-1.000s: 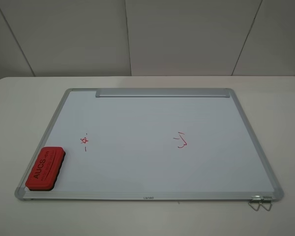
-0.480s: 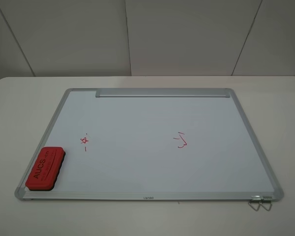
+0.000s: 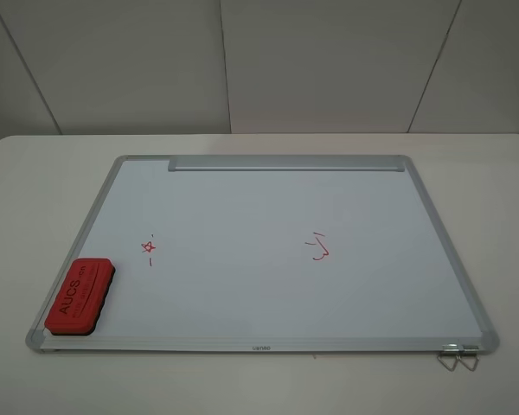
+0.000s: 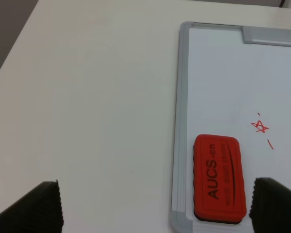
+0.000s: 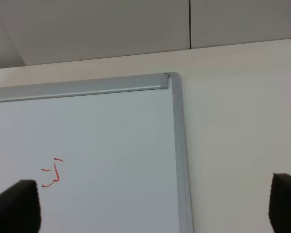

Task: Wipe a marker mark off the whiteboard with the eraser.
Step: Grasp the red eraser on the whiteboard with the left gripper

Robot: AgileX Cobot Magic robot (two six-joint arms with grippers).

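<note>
The whiteboard [image 3: 242, 207] lies flat on the table. The red eraser [image 3: 80, 296] rests on its near left corner, lettering up. The marker mark [image 3: 148, 248], a tiny red star with a dash, sits just right of and beyond the eraser. Neither gripper shows in the exterior high view. In the left wrist view my left gripper [image 4: 155, 208] hangs open well above that corner, holding nothing. There the eraser [image 4: 218, 179] lies close to one fingertip [image 4: 276, 204], with the mark [image 4: 260, 127] beyond. My right gripper [image 5: 150, 206] is open and holds nothing, well short of the board's far right corner [image 5: 111, 145].
A larger red hook-shaped squiggle [image 3: 319, 248] marks the board right of centre, also in the right wrist view [image 5: 52, 177]. A silver tray strip [image 3: 285, 162] runs along the far edge. Metal clips [image 3: 457, 356] stick out at the near right corner. White table [image 3: 35, 190] surrounds the board.
</note>
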